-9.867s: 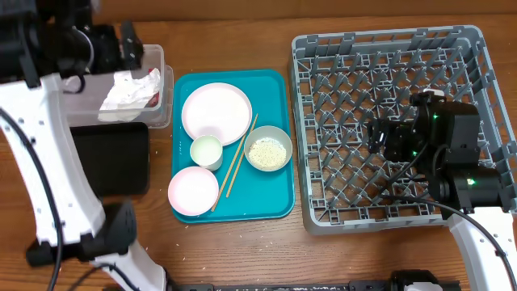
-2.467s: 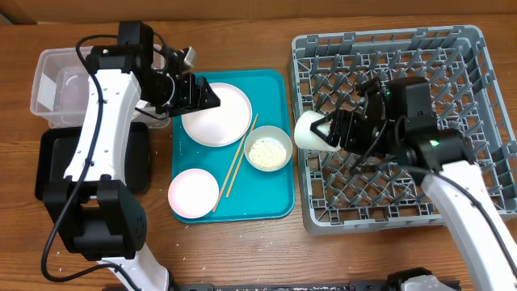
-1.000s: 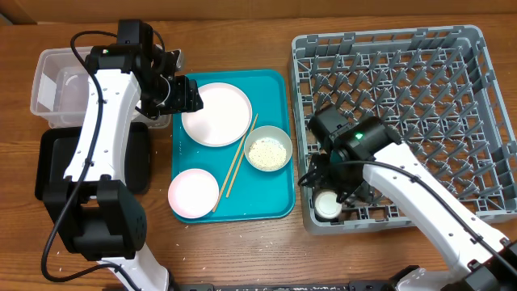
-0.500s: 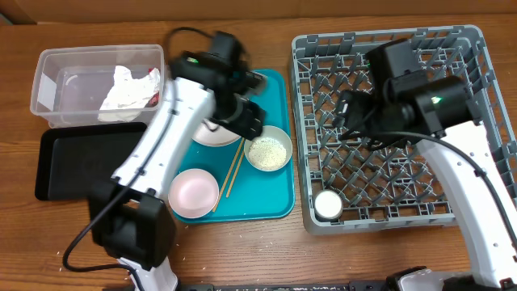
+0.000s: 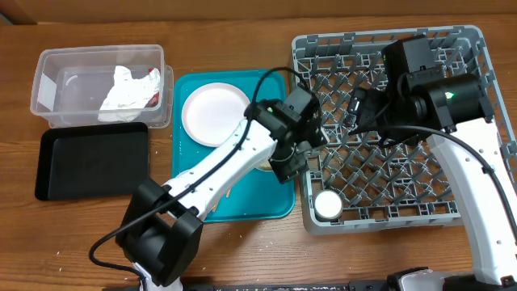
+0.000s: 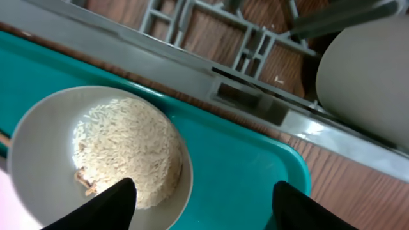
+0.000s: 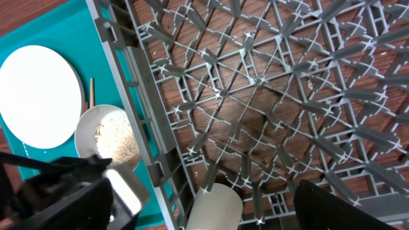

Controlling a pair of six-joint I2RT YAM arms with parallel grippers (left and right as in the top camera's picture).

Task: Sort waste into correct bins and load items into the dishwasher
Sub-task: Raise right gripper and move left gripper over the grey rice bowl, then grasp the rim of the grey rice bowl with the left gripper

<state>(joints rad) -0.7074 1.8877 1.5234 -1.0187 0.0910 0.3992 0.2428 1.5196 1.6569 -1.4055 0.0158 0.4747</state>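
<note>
My left gripper (image 5: 284, 164) (image 6: 208, 207) is open and hangs low over the pale bowl (image 6: 96, 160) of white rice grains. One finger is over the rice, the other over the teal tray (image 6: 249, 166). The bowl also shows in the right wrist view (image 7: 108, 137). My right gripper (image 5: 355, 109) (image 7: 204, 211) is open and empty above the grey dish rack (image 5: 404, 48). The white cup (image 5: 327, 204) (image 7: 214, 207) stands in the rack's front left corner. The white plate (image 5: 214, 113) lies on the teal tray. My left arm hides the pink plate and most of the chopsticks.
The clear tub (image 5: 44, 89) at the back left holds the crumpled napkin (image 5: 128, 87) and the red wrapper (image 5: 152, 99). The black tray (image 5: 89, 162) lies in front of it. The rack's grey wall (image 6: 255, 102) runs right beside the bowl.
My left arm has swung right and down from the white plate to over the rice bowl. My right gripper has stayed above the rack. The cup stands where it was.
</note>
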